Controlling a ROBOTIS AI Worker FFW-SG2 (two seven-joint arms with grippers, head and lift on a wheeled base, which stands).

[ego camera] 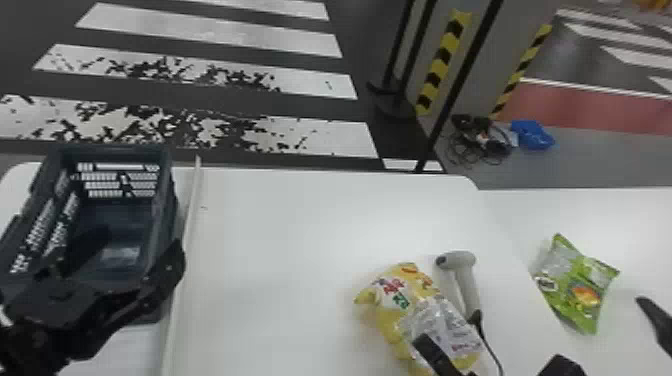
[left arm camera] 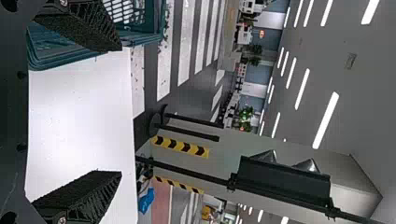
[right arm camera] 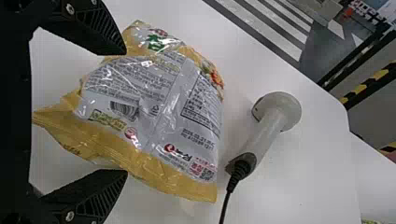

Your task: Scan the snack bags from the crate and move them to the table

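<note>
left gripper at the near end of the dark crate, its fingers spread, right gripper open near the yellow snack bag, which lay on the white table beside the grey scanner, green snack bag rested farther right

The left gripper is held with its 2 fingers parted; the right gripper, likewise opened wide, is held low in the head view.
</note>
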